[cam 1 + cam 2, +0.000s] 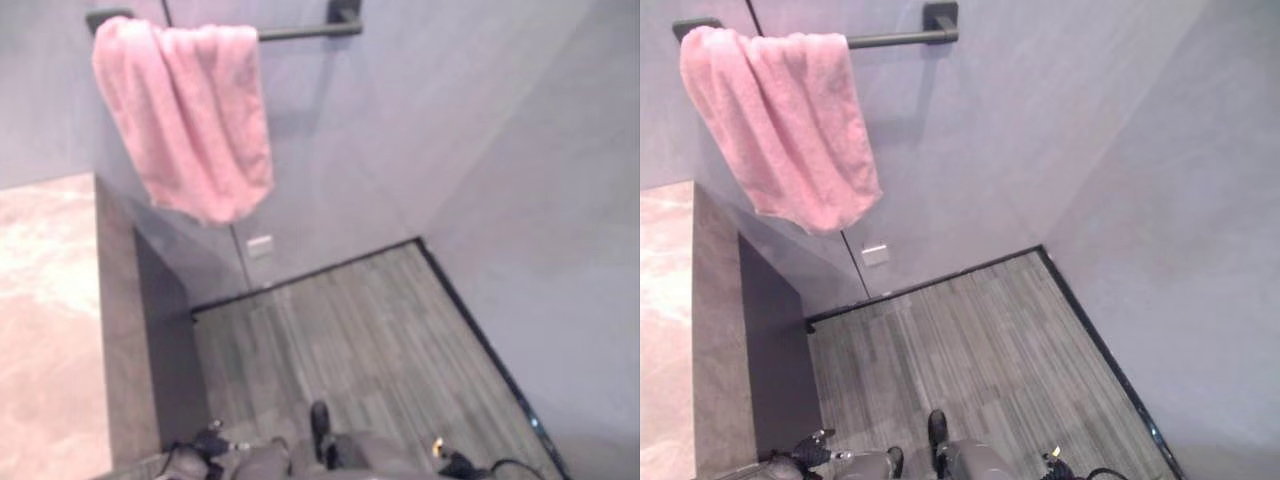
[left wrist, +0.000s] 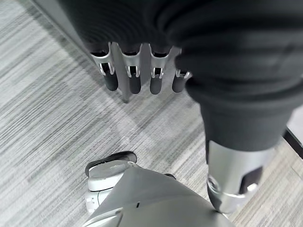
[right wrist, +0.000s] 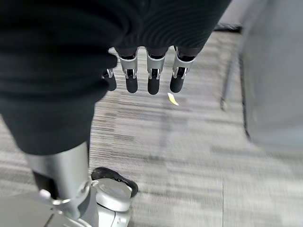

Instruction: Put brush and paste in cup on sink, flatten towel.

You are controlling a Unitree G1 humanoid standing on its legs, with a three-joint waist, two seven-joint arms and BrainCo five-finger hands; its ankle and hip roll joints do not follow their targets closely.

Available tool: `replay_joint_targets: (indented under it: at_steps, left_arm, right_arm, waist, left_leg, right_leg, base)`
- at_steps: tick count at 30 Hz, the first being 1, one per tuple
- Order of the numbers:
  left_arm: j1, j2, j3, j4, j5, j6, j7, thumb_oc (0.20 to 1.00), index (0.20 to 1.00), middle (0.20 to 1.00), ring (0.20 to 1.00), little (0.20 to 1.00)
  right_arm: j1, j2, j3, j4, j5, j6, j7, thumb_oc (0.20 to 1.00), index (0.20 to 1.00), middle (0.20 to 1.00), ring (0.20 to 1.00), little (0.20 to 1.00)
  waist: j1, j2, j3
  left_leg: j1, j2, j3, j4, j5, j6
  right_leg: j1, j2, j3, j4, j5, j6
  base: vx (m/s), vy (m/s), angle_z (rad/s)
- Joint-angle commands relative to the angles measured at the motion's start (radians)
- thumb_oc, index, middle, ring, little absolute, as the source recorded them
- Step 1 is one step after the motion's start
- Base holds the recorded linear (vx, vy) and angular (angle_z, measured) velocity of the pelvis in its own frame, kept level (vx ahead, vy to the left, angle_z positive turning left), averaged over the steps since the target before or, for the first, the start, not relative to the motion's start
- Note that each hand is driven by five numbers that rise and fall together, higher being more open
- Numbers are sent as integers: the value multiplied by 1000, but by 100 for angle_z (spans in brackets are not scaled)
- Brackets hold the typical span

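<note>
A pink towel [image 1: 185, 120] hangs bunched and crooked over the left end of a dark wall bar [image 1: 300, 32]. It is gathered into folds, with its lower edge slanting. My left hand [image 2: 134, 78] hangs low over the grey plank floor, fingers straight and holding nothing. My right hand [image 3: 152, 75] hangs the same way on the other side, open and empty. Both hands are far below the towel.
A marble-topped counter [image 1: 45, 320] with a dark side panel stands at the left, under the towel. Grey walls meet in a corner at the back right. A small white wall plate [image 1: 260, 246] sits low beneath the towel. A yellow scrap [image 3: 173, 99] lies on the floor.
</note>
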Motion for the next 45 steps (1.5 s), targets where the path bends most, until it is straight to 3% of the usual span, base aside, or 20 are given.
replay_joint_targets:
  at_steps: [1,7,11,13,15,20,24,25,27,28,29,30,33,38,40,42,45]
  left_arm:
    - [26,45,24,-31,4,0,16,1000,1000,1000,1000,1000]
    - [-3,46,0,-53,14,-5,28,1000,1000,1000,1000,1000]
    - [-41,37,-39,-91,34,-10,36,1000,1000,1000,1000,1000]
    - [-63,31,-57,-108,36,-11,39,1000,1000,1000,1000,1000]
    - [-76,28,-66,-118,34,-13,42,1000,1000,1000,1000,1000]
    - [-63,27,-76,-117,52,-13,36,1000,1000,1000,1000,1000]
    - [-32,32,-72,-65,54,-7,37,1000,1000,1000,1000,1000]
    - [-33,32,-72,-65,54,-7,37,1000,1000,1000,1000,1000]
    - [-27,41,-83,-49,71,-6,32,1000,1000,1000,1000,1000]
    - [-27,41,-83,-49,71,-6,32,1000,1000,1000,1000,1000]
    - [-25,48,-94,-48,76,-7,30,1000,1000,1000,1000,1000]
    - [-25,48,-94,-48,76,-7,30,1000,1000,1000,1000,1000]
    - [-8,50,-92,-57,81,-4,31,1000,1000,1000,1000,1000]
    - [-7,50,-68,-69,63,-6,29,1000,1000,1000,1000,1000]
    - [-10,53,-52,-65,54,-4,27,1000,1000,1000,1000,1000]
    - [-8,59,-29,-38,44,2,27,1000,1000,1000,1000,1000]
    - [-5,52,-25,-38,41,4,26,1000,1000,1000,1000,1000]
  right_arm:
    - [27,-37,1,-1,-15,-7,-17,1000,1000,1000,1000,1000]
    - [19,-45,18,-23,-23,-12,-22,1000,1000,1000,1000,1000]
    - [22,-48,25,-28,-32,-11,-22,1000,1000,1000,1000,1000]
    - [31,-48,17,-24,-29,-10,-24,1000,1000,1000,1000,1000]
    - [34,-47,10,-18,-21,-5,-28,1000,1000,1000,1000,1000]
    - [34,-43,-7,14,-5,-2,-27,1000,1000,1000,1000,1000]
    - [7,-44,-46,-24,22,-7,-54,1000,1000,1000,1000,1000]
    - [7,-44,-46,-24,22,-6,-54,1000,1000,1000,1000,1000]
    - [-1,-41,-34,-42,5,-4,-44,1000,1000,1000,1000,1000]
    - [-1,-41,-34,-42,5,-4,-44,1000,1000,1000,1000,1000]
    - [5,-39,-32,-55,2,-4,-41,1000,1000,1000,1000,1000]
    - [5,-40,-32,-55,1,-4,-41,1000,1000,1000,1000,1000]
    - [10,-39,-43,-36,-27,4,-55,1000,1000,1000,1000,1000]
    - [8,-33,-29,2,-43,10,-48,1000,1000,1000,1000,1000]
    - [1,-34,-15,-2,-51,7,-45,1000,1000,1000,1000,1000]
    - [-21,-45,-5,-19,-42,-1,-36,1000,1000,1000,1000,1000]
    - [-24,-53,-6,-24,-33,-4,-36,1000,1000,1000,1000,1000]
  waist:
    - [-16,-12,-41]
    - [-34,-15,-66]
    - [-76,5,-62]
    - [-107,19,-62]
    - [-126,30,-56]
    - [-124,47,-57]
    - [-134,55,-38]
    - [-133,55,-38]
    - [-153,66,-17]
    - [-154,66,-16]
    - [-170,75,1]
    - [-173,77,3]
    - [-157,80,8]
    - [-105,57,-9]
    - [-78,36,-27]
    - [-65,16,-50]
    - [-66,14,-59]
  left_leg:
    - [121,-60,103,-81,85,12]
    - [157,-24,139,-205,135,-8]
    - [158,4,289,-239,119,-7]
    - [141,14,409,-217,107,-3]
    - [112,13,455,-191,88,-1]
    - [113,-14,403,-213,69,18]
    - [99,-45,367,-234,55,60]
    - [99,-45,368,-235,55,60]
    - [76,-52,368,-221,51,82]
    - [76,-52,368,-221,51,82]
    - [57,-53,363,-197,51,90]
    - [61,-53,358,-198,49,90]
    - [58,-37,374,-205,60,98]
    - [48,-18,392,-191,61,82]
    - [42,-9,405,-180,60,72]
    - [65,15,390,-195,87,37]
    - [82,23,387,-217,101,25]
  right_leg:
    - [-9,-44,76,-56,-31,105]
    - [16,-59,19,-95,-51,88]
    - [32,-81,-35,-98,-78,90]
    - [42,-97,-61,-108,-79,94]
    - [35,-102,-68,-109,-73,100]
    - [32,-97,-45,-107,-52,111]
    - [-13,-91,78,-72,-10,143]
    - [-14,-90,79,-71,-10,143]
    - [-58,-70,216,-2,7,167]
    - [-57,-70,215,-2,7,167]
    - [-90,-40,317,70,3,173]
    - [-86,-40,313,70,0,173]
    - [-72,-93,192,47,-30,146]
    - [-13,-139,39,21,-72,149]
    - [24,-147,11,-59,-58,150]
    - [62,-128,4,-90,-70,129]
    - [77,-121,-5,-94,-80,119]
  base:
    - [128,-103,38]
    - [169,-138,41]
    - [57,-11,46]
    - [-17,55,82]
    - [-73,81,76]
    - [-58,88,22]
    - [-179,191,-23]
    - [-191,212,-13]
    - [-182,188,-23]
    - [-188,143,-29]
    - [-115,92,-21]
    - [-176,128,-11]
    - [-97,10,-5]
    - [-56,-153,-22]
    - [-27,-331,-23]
    - [16,-530,6]
    - [35,-291,11]
